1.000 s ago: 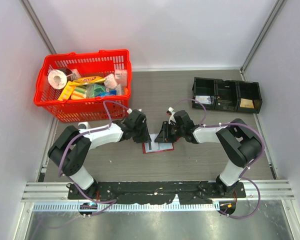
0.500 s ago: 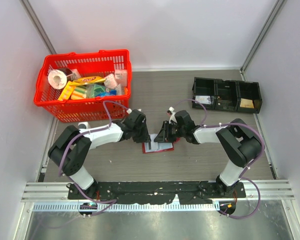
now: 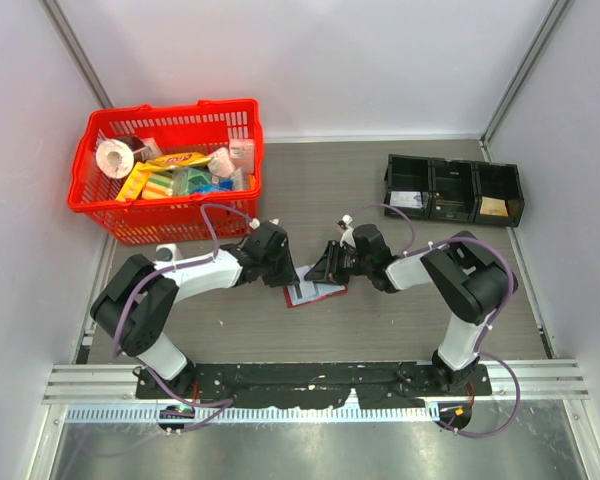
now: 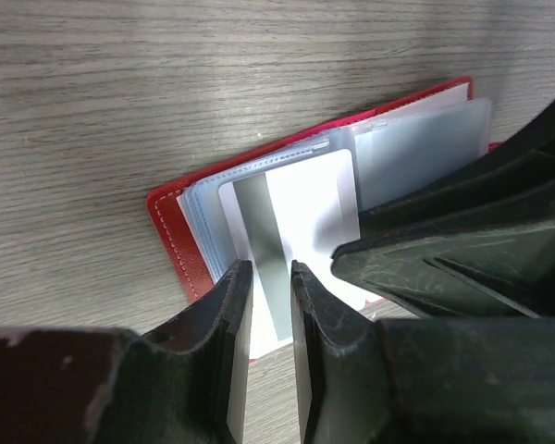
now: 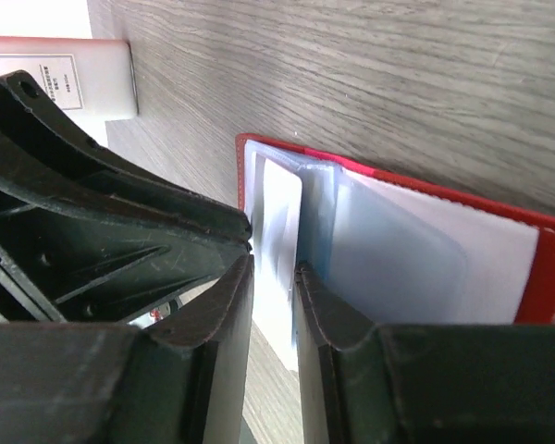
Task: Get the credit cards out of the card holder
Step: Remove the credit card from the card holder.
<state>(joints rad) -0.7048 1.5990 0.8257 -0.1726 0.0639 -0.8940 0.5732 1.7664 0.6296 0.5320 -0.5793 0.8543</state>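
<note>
We find the card holder [image 3: 315,293] lying open on the table [image 3: 400,325], between the 2 arms and just ahead of their bases. Its red cover shows as a border around clear and pale blue sleeves.

1 white credit card [image 4: 301,203] with a grey stripe down its length sits partly out of a sleeve at the holder's left side. We can read no name, number or brand on it.

The left gripper [image 4: 270,273] stands over this card. Its jaws are nearly closed, with a narrow slit between them through which the card's stripe shows. We cannot tell whether they pinch the card or only rest on it.

The right gripper [image 5: 273,268] comes in low from the opposite side, close against the left gripper. Its jaws are also drawn close, and a pale sleeve edge runs into the gap. We cannot tell whether anything is gripped.

In the right wrist view, a white label [image 5: 60,74] carries 2 lines of small print, too fine to read.

The red basket [image 3: 165,108] at far left holds assorted packets. A yellow one bears a red logo that we cannot read. A black 3-compartment tray [image 3: 455,162] stands at far right.
</note>
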